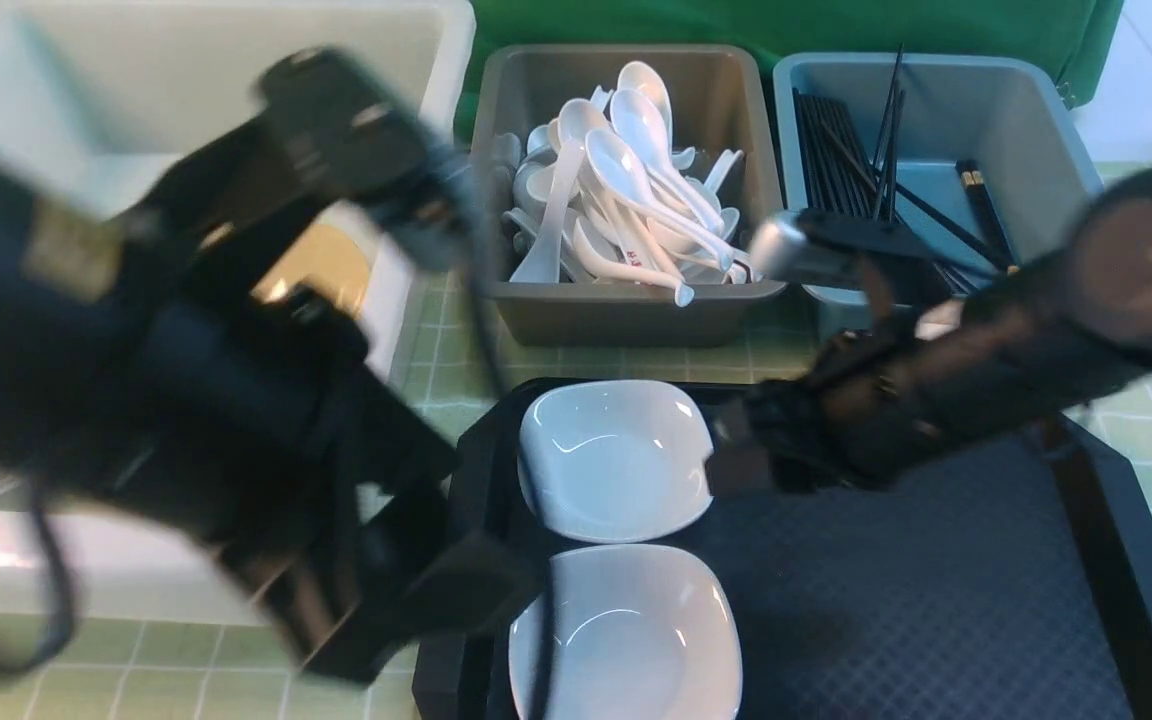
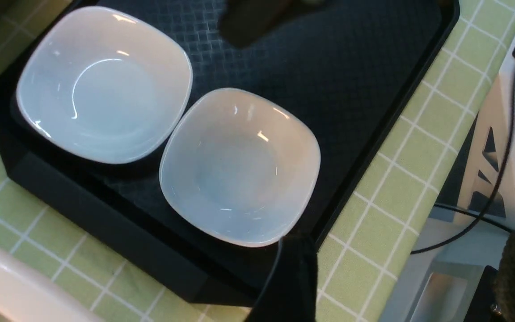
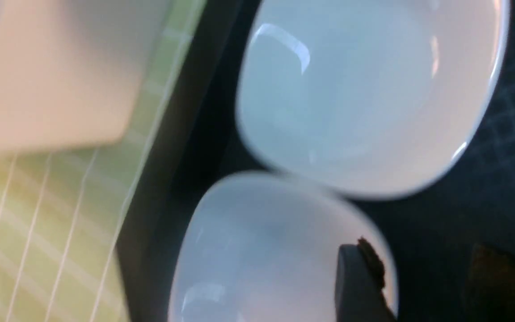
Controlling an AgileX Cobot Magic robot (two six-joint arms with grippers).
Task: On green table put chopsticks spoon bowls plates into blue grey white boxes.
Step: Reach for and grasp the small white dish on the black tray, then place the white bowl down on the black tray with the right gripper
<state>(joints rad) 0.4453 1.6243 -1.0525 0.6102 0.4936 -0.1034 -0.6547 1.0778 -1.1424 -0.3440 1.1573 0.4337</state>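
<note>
Left gripper [image 1: 406,610] hangs released and empty, left of near bowl [image 1: 626,635]. Right gripper [image 1: 723,462], jaws parted, sits at right rim of far bowl [image 1: 614,460]. A misjudged pinch could skid it into its neighbour.

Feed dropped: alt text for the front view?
Two empty white square bowls sit on a black tray, one behind the other, with the blurred right arm ending beside the farther bowl and the blurred left arm by the nearer bowl. Behind stand a white box, a grey box of white spoons and a blue box of black chopsticks.
</note>
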